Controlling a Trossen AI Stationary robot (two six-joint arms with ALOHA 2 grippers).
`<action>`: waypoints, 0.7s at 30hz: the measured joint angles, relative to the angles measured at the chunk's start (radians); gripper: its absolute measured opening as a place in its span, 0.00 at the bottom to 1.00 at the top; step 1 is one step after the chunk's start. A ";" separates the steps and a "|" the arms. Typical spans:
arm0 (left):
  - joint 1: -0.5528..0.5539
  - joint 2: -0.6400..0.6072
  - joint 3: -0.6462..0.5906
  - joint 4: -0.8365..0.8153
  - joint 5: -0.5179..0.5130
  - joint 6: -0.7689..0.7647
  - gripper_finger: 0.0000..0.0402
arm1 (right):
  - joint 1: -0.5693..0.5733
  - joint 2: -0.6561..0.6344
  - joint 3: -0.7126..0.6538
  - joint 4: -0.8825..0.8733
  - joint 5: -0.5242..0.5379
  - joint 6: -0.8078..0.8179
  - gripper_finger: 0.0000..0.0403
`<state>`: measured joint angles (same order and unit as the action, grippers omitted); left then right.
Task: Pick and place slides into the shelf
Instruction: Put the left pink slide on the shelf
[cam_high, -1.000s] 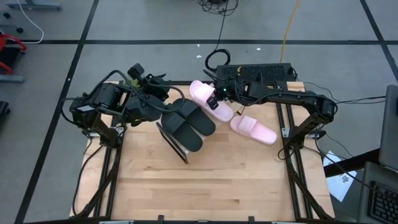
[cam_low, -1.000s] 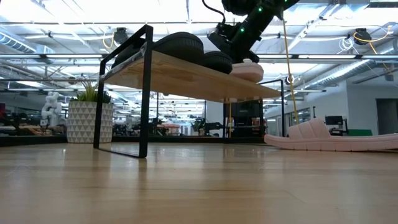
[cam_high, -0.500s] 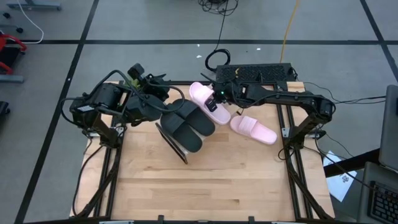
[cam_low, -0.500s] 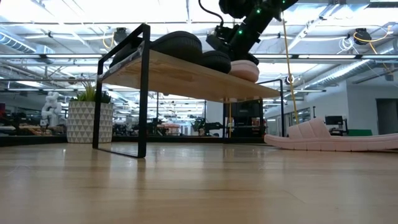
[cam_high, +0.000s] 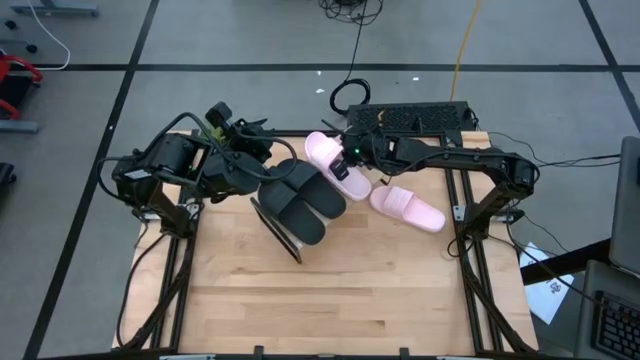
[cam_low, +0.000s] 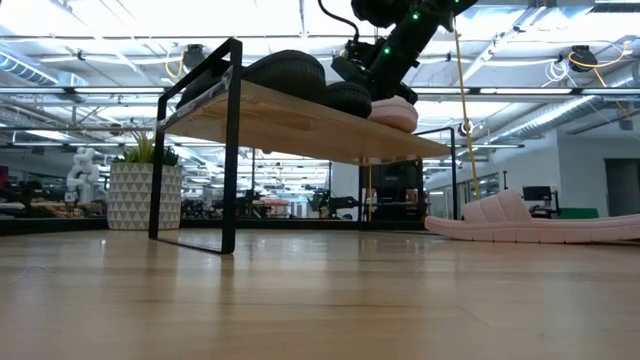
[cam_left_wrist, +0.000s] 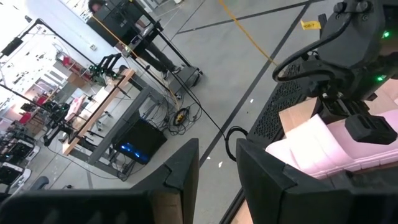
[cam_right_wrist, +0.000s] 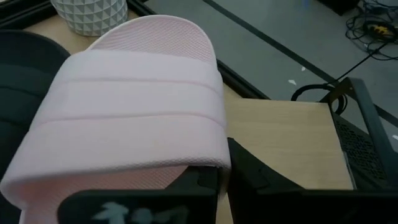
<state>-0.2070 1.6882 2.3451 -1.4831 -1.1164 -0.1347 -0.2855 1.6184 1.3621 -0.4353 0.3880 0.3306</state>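
Observation:
The shelf (cam_high: 285, 228) stands slantwise mid-table, and its board (cam_low: 300, 122) is raised on dark end frames. Two black slides (cam_high: 300, 192) lie side by side on the board (cam_low: 287, 74). One pink slide (cam_high: 330, 160) sits beside them at the board's far end (cam_low: 395, 114), with my right gripper (cam_high: 350, 162) shut on it. The other pink slide (cam_high: 407, 207) lies sole-down on the table to the right (cam_low: 520, 222). My left gripper (cam_high: 255, 165) hovers open by the shelf's left side, touching nothing that I can see. My right gripper holds the pink slide by its side edge, right where the wide strap (cam_right_wrist: 214, 158) meets the sole. One finger (cam_right_wrist: 200, 180) reaches under the strap and the other (cam_right_wrist: 258, 177) stays outside. It comes slanting down from the table's right. The sole appears to lie on the shelf board.
A white patterned plant pot (cam_low: 145, 195) stands at the table's far left corner (cam_high: 215, 125), behind the left arm. A black perforated base (cam_high: 410, 118) sits past the far edge. Bare wooden tabletop (cam_high: 330, 300) spreads across the near half.
My right gripper has shifted slightly toward the black slides, taking the pink slide with it. The slide now sits a little closer against them on the board. The gripper stays shut.

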 joint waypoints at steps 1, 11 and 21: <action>0.000 0.000 0.000 0.000 0.000 0.000 0.28 | 0.000 0.000 0.000 0.003 0.000 0.000 0.00; 0.000 0.000 0.000 0.000 0.000 0.000 0.28 | 0.013 0.000 0.000 -0.006 -0.023 0.002 0.00; 0.000 0.000 0.000 0.000 0.001 0.000 0.28 | 0.013 0.000 0.000 -0.027 -0.014 -0.014 0.00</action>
<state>-0.2070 1.6882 2.3451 -1.4834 -1.1156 -0.1346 -0.2726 1.6184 1.3621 -0.4619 0.3737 0.3168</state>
